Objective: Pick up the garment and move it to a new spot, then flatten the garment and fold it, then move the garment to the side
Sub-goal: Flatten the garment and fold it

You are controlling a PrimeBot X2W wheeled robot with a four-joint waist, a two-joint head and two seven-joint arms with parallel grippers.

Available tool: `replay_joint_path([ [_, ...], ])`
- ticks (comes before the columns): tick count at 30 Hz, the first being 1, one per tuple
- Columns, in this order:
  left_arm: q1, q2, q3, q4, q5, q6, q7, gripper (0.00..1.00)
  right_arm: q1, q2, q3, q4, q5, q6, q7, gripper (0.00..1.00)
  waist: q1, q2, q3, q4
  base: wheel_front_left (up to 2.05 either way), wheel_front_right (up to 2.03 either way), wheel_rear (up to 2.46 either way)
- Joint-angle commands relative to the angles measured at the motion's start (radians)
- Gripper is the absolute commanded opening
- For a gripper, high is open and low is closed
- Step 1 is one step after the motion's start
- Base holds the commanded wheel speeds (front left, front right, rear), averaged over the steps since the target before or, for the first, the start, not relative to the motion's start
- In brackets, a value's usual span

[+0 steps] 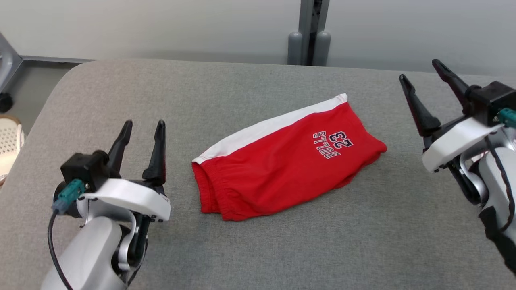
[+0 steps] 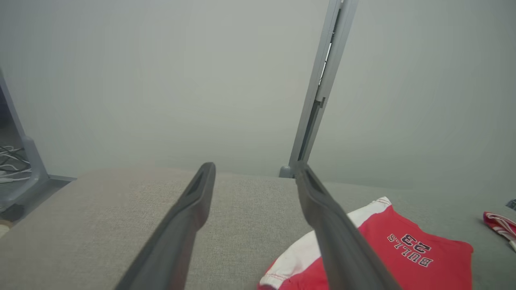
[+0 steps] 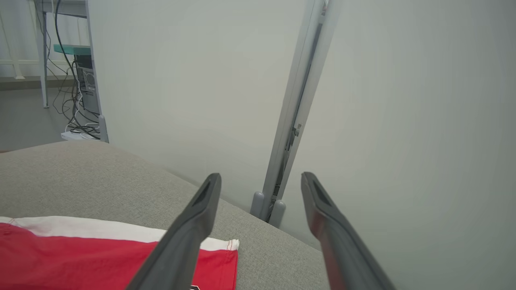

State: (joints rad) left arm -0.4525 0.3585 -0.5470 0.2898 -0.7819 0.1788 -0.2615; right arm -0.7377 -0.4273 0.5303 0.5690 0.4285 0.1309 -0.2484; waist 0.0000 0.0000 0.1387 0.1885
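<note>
Head view, left to right: left gripper [image 1: 144, 123], fingers spread and empty, near the waistband end. Red basketball shorts [image 1: 282, 161] lie flat mid-table on the grey padded surface [image 1: 242, 80], apparently folded leg over leg. Right gripper [image 1: 420, 69], fingers spread and empty, stands beyond the hem. Folding looks complete; the move aside appears outstanding.

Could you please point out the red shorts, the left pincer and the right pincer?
red shorts [image 1: 278, 169], head view, on the red front panel.
left pincer [image 1: 145, 122], head view, midway between its fingertips.
right pincer [image 1: 418, 68], head view, midway between its fingertips.
</note>
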Motion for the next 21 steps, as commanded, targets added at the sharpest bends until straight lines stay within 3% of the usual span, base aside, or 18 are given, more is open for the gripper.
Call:
replay_joint_path([
  [1, 0.041, -0.012, 0.035, -0.024, 0.046, 0.008, -0.003, 1.00, 0.046, 0.022, -0.039, -0.023, -0.034, 0.000, -0.011, 1.00, 0.0000, 0.0000, -0.030, -0.031, 0.00, 0.00, 0.00],
  [6, 0.197, -0.078, 0.164, -0.099, 0.179, -0.020, -0.003, 1.00, 0.204, 0.131, -0.208, -0.122, -0.130, 0.000, -0.017, 1.00, 0.0000, 0.0000, -0.061, -0.062, 0.00, 0.00, 0.00],
  [12, 0.337, -0.200, 0.304, -0.138, 0.259, -0.104, -0.003, 1.00, 0.382, 0.265, -0.379, -0.215, -0.171, 0.000, -0.018, 1.00, 0.0000, 0.0000, -0.084, -0.082, 0.00, 0.00, 0.00],
  [17, 0.408, -0.271, 0.400, -0.122, 0.323, -0.162, -0.003, 1.00, 0.486, 0.329, -0.448, -0.258, -0.195, 0.000, -0.017, 1.00, 0.0000, 0.0000, -0.091, -0.089, 0.00, 0.00, 0.00],
  [21, 0.431, -0.292, 0.442, -0.099, 0.368, -0.204, -0.003, 1.00, 0.524, 0.349, -0.457, -0.276, -0.216, 0.000, -0.008, 1.00, 0.0000, 0.0000, -0.086, -0.089, 0.00, 0.00, 0.00],
])
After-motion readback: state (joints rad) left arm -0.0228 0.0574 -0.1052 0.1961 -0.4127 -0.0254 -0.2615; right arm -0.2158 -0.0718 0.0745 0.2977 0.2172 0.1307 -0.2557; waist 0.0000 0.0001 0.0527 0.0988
